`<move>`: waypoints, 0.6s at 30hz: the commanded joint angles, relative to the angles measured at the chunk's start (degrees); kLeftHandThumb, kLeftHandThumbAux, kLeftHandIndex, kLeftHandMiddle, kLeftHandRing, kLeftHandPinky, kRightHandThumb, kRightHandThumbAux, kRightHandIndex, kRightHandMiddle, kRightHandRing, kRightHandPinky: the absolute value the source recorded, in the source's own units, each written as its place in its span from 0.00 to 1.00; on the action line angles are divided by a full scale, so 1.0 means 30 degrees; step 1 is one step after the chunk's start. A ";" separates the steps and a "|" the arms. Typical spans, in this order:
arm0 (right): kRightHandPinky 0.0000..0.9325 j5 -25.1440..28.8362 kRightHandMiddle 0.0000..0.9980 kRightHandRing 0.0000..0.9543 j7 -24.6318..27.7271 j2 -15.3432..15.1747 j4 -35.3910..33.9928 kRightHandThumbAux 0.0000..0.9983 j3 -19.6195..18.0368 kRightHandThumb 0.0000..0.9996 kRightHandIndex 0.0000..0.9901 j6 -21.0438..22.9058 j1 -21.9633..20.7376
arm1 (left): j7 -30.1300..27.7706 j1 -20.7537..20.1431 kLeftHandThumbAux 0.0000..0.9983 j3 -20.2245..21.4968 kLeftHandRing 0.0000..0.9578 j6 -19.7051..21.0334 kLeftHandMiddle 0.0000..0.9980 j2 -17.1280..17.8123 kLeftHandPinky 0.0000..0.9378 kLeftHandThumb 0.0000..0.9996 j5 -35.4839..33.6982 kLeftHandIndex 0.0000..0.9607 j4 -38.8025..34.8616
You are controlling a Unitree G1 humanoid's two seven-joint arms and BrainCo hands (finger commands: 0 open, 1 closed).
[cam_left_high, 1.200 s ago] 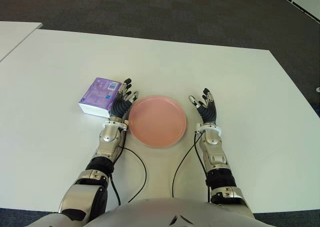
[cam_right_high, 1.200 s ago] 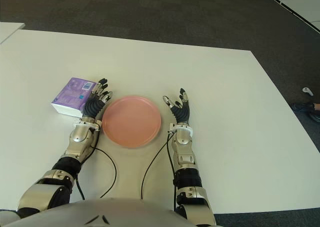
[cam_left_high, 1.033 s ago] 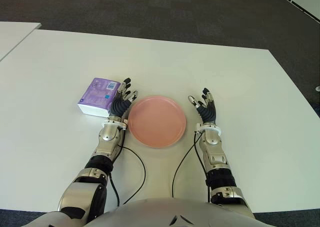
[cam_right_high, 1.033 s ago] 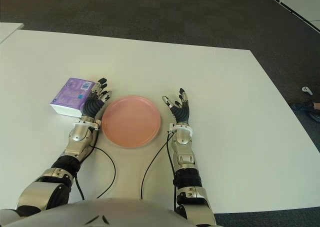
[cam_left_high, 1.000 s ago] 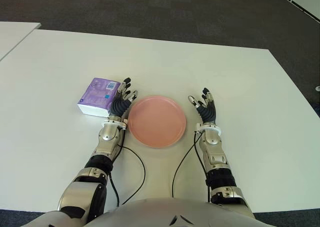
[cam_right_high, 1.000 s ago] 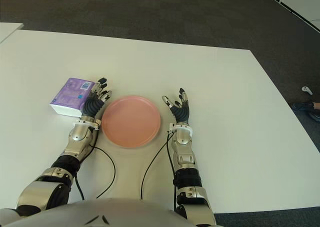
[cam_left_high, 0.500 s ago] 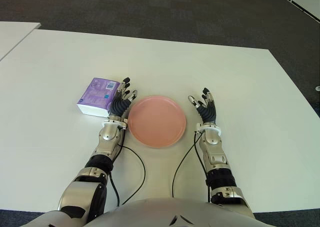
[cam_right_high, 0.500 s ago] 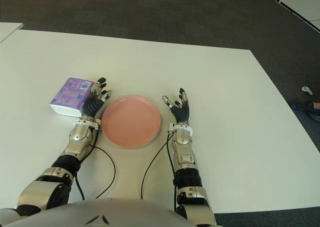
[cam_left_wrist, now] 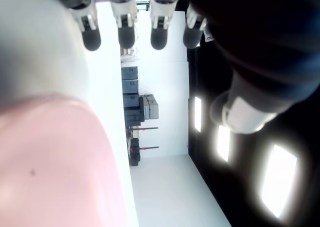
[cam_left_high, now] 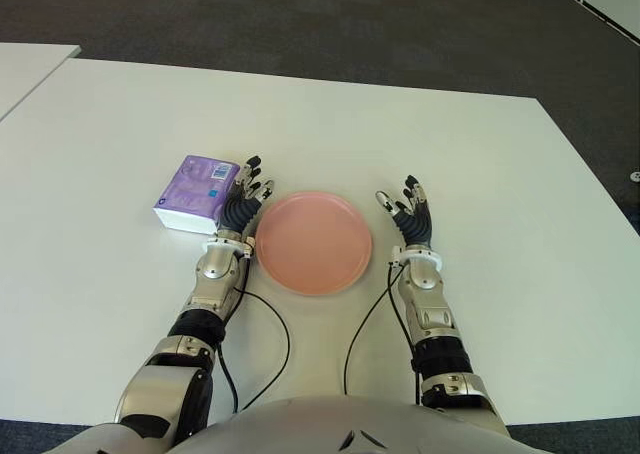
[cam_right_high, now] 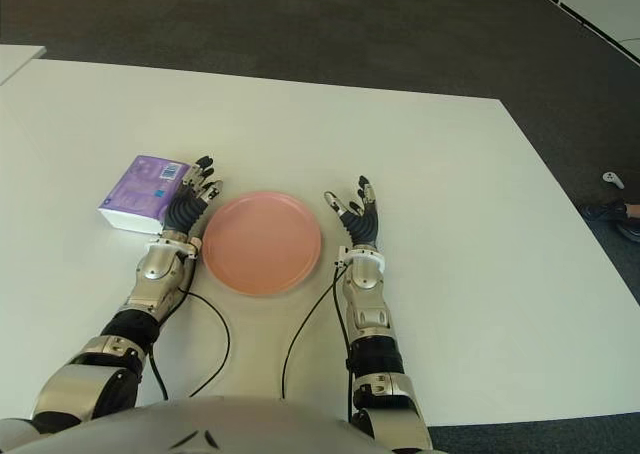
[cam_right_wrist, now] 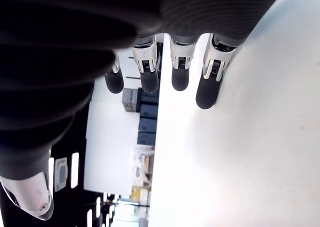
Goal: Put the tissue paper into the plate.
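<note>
Left hand (cam_left_high: 240, 211) partly covering tissue pack (cam_left_high: 195, 191), plate (cam_left_high: 314, 242) bare

Both eye views look down from the head onto the white desk (cam_left_high: 420, 134), arms reaching up from the lower edge, pink plate (cam_left_high: 315, 242) near centre; the right eye sits slightly aside. Each wrist camera hugs its own palm, fingers (cam_left_wrist: 126, 34) and fingers (cam_right_wrist: 179, 77) stretching away; the left one shares the plate's rim.
</note>
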 commanded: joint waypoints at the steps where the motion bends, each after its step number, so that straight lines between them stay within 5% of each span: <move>1: 0.10 0.0053 0.04 0.05 -0.0017 0.0307 0.0965 0.64 0.0024 0.21 0.06 0.1003 0.0893 | -0.0172 0.2585 0.58 -0.0373 0.00 0.2806 0.00 0.0099 0.00 0.11 -0.0090 0.00 -0.5372; 8: 0.09 0.0134 0.04 0.05 -0.0110 0.0488 0.1113 0.63 0.0013 0.21 0.06 0.0917 0.0816 | -0.1030 0.4294 0.60 -0.0703 0.00 0.5372 0.01 0.0850 0.00 0.03 -0.0574 0.00 -1.2607; 18: 0.09 0.0132 0.04 0.04 -0.0158 0.0684 0.1362 0.62 0.0076 0.21 0.05 0.0704 0.0731 | -0.1941 0.5139 0.64 -0.0444 0.00 0.8503 0.01 0.1080 0.00 0.01 -0.4169 0.07 -1.8450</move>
